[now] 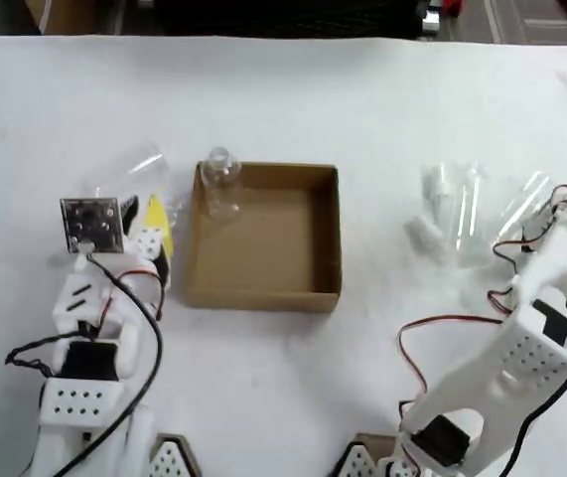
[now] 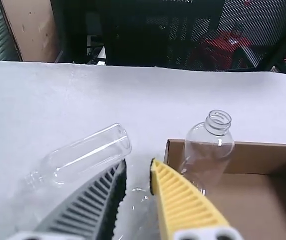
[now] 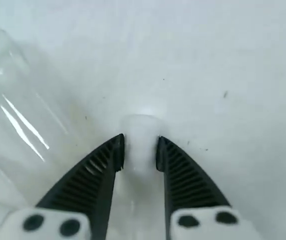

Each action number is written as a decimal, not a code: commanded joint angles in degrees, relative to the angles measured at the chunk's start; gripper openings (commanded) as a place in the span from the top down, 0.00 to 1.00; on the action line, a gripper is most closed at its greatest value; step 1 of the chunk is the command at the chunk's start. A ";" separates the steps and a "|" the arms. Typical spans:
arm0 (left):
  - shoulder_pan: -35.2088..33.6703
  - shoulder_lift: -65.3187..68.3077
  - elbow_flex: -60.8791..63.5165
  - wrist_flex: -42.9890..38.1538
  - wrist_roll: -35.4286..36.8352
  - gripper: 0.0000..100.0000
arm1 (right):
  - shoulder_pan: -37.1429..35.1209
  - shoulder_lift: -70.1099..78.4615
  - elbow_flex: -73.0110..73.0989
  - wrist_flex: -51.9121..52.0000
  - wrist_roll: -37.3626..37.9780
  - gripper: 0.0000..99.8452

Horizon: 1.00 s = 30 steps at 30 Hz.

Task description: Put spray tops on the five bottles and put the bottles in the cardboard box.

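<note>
- tabletop [image 1: 283,99]: white cover, stuff spread from left edge to right edge. Task looks early, prob well under halfway.
- box [image 1: 263,296]: mid tabletop, open, w/ 1 item inside. By the task's count, 4 more have to go in.
- right gripper [image 3: 139,140]: nr the right edge, black fingers clamped on a white top [image 3: 140,125] that sits on the cover. My read: this is the pickup of a top, and it's not yet on any bottle.
- left gripper [image 2: 138,165]: nr the left edge, beside the box's left wall. Grey + yellow fingers are a little apart, gripping nothing I can confirm. There's a faint clear glint in the gap, can't tell what.
- upright bottle [image 1: 221,184]: inside the box at its far-left corner, neck open, no top. So it's boxed but not finished.
- lying bottle [image 2: 82,155]: on its side just beyond the left gripper, toward the far-left corner, w/o top, outside the box.
- bunch of bottles [image 1: 467,209]: toward the right edge, jumbled. They're clear, so the count is unsure; none topped as far as I can see. One lies just beside the right gripper.
- loose tops [image 1: 424,234]: white, among that bunch, off the bottles. No top fitted that I can see.
</note>
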State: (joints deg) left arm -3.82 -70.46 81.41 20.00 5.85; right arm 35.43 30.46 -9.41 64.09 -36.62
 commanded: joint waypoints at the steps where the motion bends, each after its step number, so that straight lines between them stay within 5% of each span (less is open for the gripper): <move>1: 0.57 0.22 -3.52 0.09 -0.79 0.91 | 1.01 -1.54 -2.64 -0.40 0.18 0.97; 19: 0.40 -0.04 -3.69 0.09 -0.79 0.92 | -0.31 -43.65 -19.69 10.15 9.32 0.98; 24: -2.68 -0.13 -3.87 0.00 -0.35 0.92 | -11.03 -53.23 -20.57 9.89 9.32 0.98; 30: -5.23 0.04 -3.52 -1.85 -0.26 0.92 | -36.53 -56.40 -20.75 7.25 11.43 0.98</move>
State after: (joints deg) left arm -7.52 -70.46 81.41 20.00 5.85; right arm 15.56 -23.60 -27.96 73.93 -28.09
